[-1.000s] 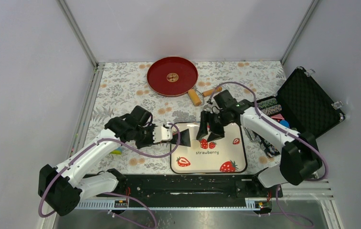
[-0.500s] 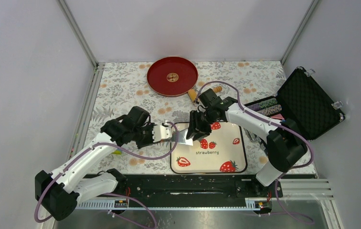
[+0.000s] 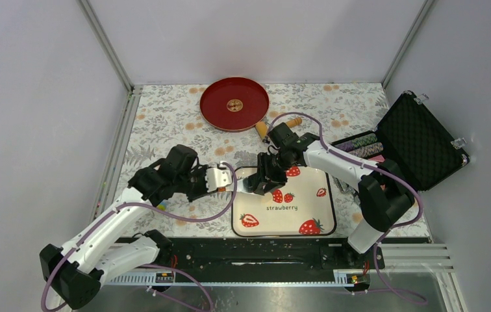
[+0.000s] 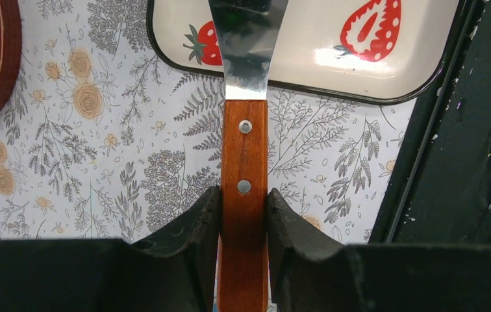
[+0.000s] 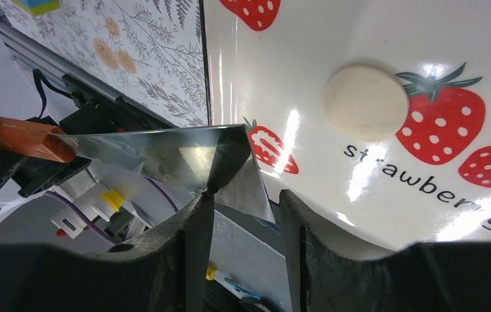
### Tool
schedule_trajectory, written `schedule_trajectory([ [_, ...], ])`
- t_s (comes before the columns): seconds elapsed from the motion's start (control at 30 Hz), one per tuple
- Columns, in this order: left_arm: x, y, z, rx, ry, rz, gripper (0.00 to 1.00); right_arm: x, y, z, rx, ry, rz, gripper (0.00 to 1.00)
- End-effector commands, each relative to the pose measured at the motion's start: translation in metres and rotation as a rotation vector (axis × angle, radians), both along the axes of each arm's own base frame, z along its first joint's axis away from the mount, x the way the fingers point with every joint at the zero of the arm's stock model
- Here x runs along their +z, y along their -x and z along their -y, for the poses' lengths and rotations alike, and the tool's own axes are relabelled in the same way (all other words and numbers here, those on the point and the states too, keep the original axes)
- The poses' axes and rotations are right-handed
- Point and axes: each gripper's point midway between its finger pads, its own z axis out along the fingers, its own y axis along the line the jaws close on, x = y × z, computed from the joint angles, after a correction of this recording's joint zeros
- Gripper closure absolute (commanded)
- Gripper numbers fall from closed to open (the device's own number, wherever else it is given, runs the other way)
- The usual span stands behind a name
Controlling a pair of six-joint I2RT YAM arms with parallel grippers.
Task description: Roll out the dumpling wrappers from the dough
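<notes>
A floral-patterned table is enclosed by plain grey walls. One dumpling wrapper, a pale round disc, is seen only from the right wrist. It lies flat on the strawberry tray, just ahead of the right gripper; from above it is hidden under that arm. The right gripper's fingers are set partly apart at the blade tip of a spatula; whether the blade is pinched cannot be told. The spatula's wooden handle is clamped by the left gripper, as the left wrist view shows plainly. Farther beyond the right gripper a red plate is set. To that gripper's outer side, an open black case holds striped chip stacks.
</notes>
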Motion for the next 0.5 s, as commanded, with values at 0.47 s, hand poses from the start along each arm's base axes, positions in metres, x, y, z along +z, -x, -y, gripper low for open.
schedule_trajectory([
  [0.47, -0.008, -0.006, 0.010, 0.005, 0.035, 0.004, 1.00, 0.035, -0.013, 0.056, -0.081, 0.062, 0.169, 0.20],
])
